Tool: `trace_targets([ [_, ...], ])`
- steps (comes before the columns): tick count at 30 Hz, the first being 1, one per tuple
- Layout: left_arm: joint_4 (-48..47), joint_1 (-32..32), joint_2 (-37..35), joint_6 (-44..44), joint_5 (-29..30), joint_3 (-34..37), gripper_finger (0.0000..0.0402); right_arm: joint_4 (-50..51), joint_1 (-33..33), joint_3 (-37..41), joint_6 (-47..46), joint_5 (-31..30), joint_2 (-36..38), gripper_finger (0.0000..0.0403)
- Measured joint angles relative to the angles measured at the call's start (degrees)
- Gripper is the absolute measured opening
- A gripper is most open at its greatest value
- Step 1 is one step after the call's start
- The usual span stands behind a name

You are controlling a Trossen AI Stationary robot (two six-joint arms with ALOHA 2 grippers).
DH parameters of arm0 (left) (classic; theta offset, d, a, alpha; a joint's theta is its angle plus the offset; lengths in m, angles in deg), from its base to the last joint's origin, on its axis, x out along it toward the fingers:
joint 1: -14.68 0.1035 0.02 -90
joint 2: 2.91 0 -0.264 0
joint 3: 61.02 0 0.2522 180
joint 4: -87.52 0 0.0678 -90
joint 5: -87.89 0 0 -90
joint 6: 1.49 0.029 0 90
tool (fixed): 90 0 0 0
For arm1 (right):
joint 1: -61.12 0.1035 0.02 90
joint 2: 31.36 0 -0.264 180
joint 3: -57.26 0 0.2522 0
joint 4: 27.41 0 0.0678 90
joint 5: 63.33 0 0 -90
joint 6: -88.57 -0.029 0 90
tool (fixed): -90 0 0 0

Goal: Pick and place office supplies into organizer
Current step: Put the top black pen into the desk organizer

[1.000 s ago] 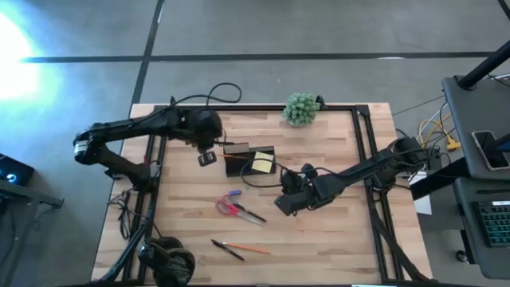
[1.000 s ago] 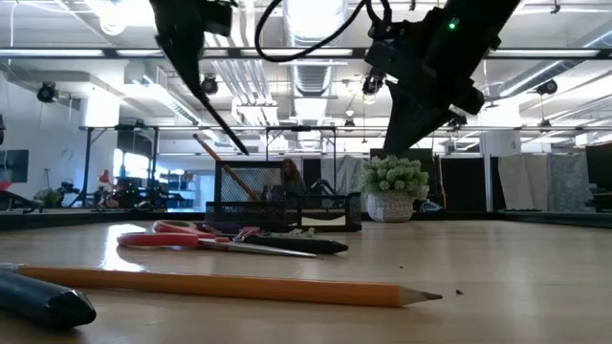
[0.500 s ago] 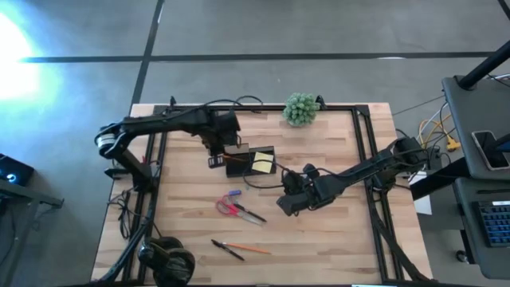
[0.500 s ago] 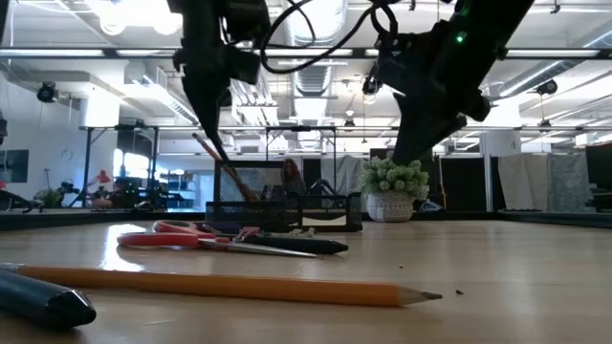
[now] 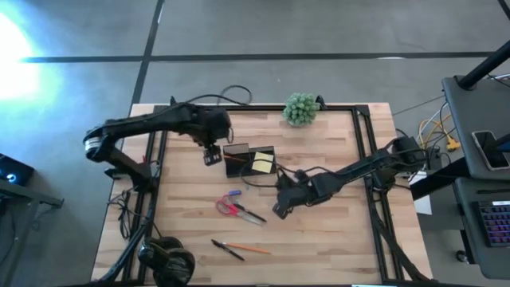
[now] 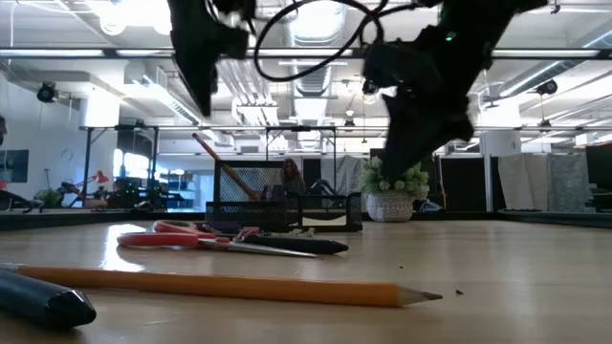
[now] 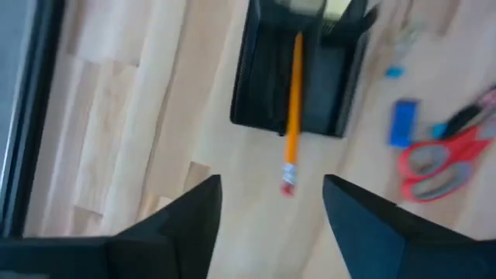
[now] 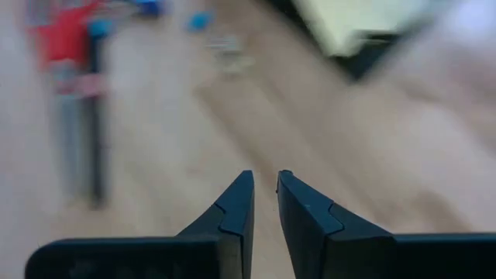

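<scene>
The black organizer (image 5: 249,159) stands mid-table with the yellow sticky-note pad (image 5: 263,163) in it. An orange pencil (image 7: 294,101) stands slanted in its left compartment, and its eraser end (image 7: 287,183) juts out over the left wall. My left gripper (image 5: 211,155) hangs open above that end, clear of it. Red-handled scissors (image 5: 233,210) and a small blue item (image 5: 233,194) lie nearer the front. My right gripper (image 5: 276,209) hovers right of the scissors, its fingers (image 8: 240,201) nearly together with nothing between them.
An orange pencil and a black pen (image 5: 221,245) lie near the front edge. Black headphones (image 5: 166,261) sit at the front left corner, and a green ball-shaped plant (image 5: 300,108) stands at the far edge. Bare wood lies on the table's right side.
My left gripper has let go of the pencil's upper end and opened, staying about where it was. The pencil stays leaning in the organizer. My right gripper has tipped and dipped slightly over the spot right of the scissors.
</scene>
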Motion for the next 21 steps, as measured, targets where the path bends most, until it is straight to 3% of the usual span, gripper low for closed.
trace_targets([
  [3,0.0,-2.7,-5.9,-3.7,-0.1,0.3,0.0227,-6.4,-0.2,0.1,6.5,0.5,-2.2,0.0063],
  [7,1.3,-9.5,-13.6,-5.8,-0.3,2.4,0.023,-9.1,0.1,-1.2,15.6,0.6,-5.9,0.0082],
  [11,6.1,-17.8,-19.4,-13.1,1.5,7.0,0.023,-9.7,1.7,-3.3,22.7,2.8,-8.7,0.0107],
  [16,12.2,-26.2,-24.1,-23.0,6.1,15.7,0.023,-9.3,3.7,-6.5,21.2,8.5,-10.9,0.0137],
  [21,19.9,-32.5,-26.6,-27.6,8.4,24.5,0.023,-9.1,5.5,-11.2,20.3,6.7,-14.5,0.0141],
])
